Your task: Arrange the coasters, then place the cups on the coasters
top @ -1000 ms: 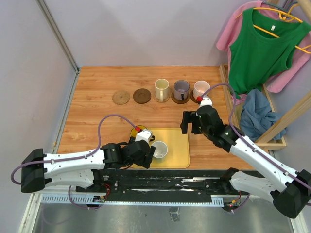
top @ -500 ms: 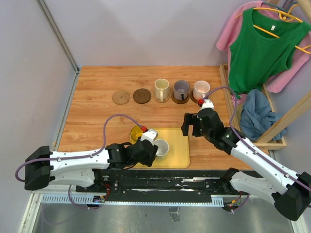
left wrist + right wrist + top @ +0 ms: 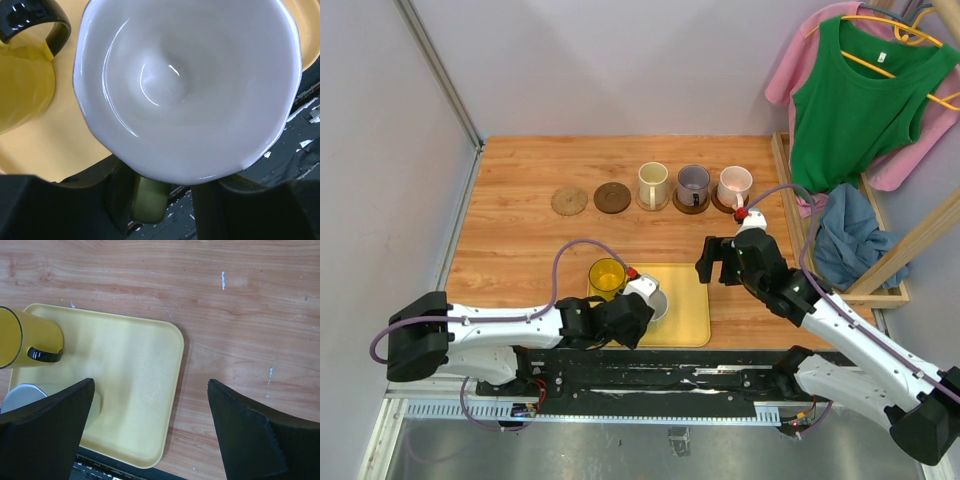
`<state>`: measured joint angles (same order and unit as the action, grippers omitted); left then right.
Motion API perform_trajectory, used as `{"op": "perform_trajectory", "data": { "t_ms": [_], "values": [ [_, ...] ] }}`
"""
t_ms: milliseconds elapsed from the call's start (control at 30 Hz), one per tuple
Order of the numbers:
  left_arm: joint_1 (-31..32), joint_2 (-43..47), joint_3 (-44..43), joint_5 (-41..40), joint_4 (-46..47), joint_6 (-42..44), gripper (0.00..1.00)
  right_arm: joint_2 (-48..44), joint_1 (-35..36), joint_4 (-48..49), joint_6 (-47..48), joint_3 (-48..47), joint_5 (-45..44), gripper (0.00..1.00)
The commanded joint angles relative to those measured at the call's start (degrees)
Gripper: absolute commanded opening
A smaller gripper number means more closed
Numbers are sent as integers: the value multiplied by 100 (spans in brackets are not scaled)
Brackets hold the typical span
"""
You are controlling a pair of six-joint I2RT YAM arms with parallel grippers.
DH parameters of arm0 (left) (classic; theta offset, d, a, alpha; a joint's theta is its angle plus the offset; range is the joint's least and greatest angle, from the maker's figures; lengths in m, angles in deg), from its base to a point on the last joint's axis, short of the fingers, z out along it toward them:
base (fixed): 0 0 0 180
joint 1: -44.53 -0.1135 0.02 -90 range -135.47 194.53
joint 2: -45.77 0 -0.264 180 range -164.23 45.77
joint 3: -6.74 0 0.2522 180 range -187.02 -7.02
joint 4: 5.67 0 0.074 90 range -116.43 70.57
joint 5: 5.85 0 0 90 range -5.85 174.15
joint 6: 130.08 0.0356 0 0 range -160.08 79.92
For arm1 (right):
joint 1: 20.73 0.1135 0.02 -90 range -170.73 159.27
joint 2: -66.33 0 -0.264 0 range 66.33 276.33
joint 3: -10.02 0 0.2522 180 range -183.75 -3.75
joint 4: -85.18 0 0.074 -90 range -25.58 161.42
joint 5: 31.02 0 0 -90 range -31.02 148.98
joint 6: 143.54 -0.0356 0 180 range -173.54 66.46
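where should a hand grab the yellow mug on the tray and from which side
Probably the rim, from straight above, one finger inside. The yellow mug stands upright, mouth open, at the far left corner of the yellow tray. Its black handle points toward the pale mug, where the left hand sits, so pinch the far wall, away from both.

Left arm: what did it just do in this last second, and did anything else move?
The left hand slid right over the yellow tray, off the yellow mug, and is narrowing around the pale mug; a firm hold isn't clear yet. The right hand drifted slightly nearer, open. The yellow mug, the three mugs on coasters and the two bare coasters stayed put.
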<state>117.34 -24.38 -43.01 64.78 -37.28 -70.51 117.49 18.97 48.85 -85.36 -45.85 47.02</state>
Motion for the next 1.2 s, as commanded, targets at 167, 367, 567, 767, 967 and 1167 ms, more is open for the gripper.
{"op": "perform_trajectory", "data": {
  "t_ms": [167,367,567,767,967,1167],
  "values": [
    [92,-319,-283,-62,156,121,33,-141,-42,-50,-150,132,25,96],
    [127,-407,-317,-165,141,161,2,-115,-44,-62,-178,142,63,96],
    [163,-371,-456,-315,114,231,0,-153,-42,-109,-187,165,-12,95],
    [185,-114,-879,-617,-61,317,0,-288,-47,-175,-167,242,-159,93],
    [188,222,-1361,-968,-88,337,0,-453,-48,-208,-141,357,-374,92],
    [149,324,-1938,-2001,-293,477,1,-476,-47,-221,-111,429,-474,90]
  ]
}}
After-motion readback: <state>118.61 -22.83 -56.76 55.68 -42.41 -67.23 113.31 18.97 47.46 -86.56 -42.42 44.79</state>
